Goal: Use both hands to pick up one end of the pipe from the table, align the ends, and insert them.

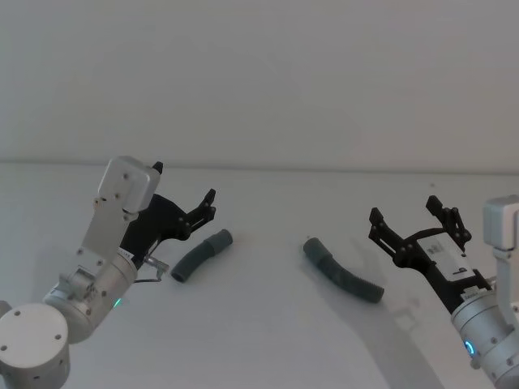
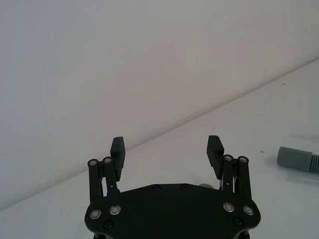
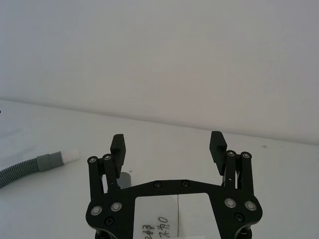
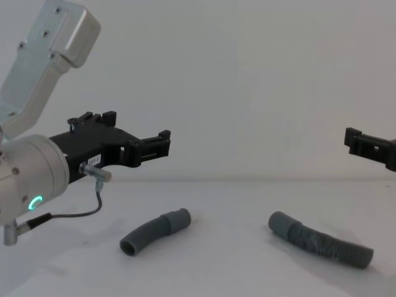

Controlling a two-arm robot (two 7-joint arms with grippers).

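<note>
In the head view I have the left gripper point(image 1: 186, 198) spread wide and raised over the short hose point(image 1: 203, 254), which lies on the table point(image 1: 268, 340) left of its middle. The right gripper point(image 1: 404, 212), just as wide, hovers toward the right edge, near the long hose point(image 1: 342, 271), which lies right of the middle. The hoses are well apart, cuffed ends turned roughly toward each other. The left wrist view shows wide jaws with nothing between them and one cuff point(image 2: 294, 158) off to the side; I cannot tell whose. The right wrist view shows the same empty spread, with the short hose lying off to the left. In the chest view both grippers hang clear above the hoses. My worry is the grasp. If I pinch far from a cuff, the ribbed body may flex and the end droop, so the cuffs meet crooked and jam. A round hose could also roll out from under closing jaws.
</note>
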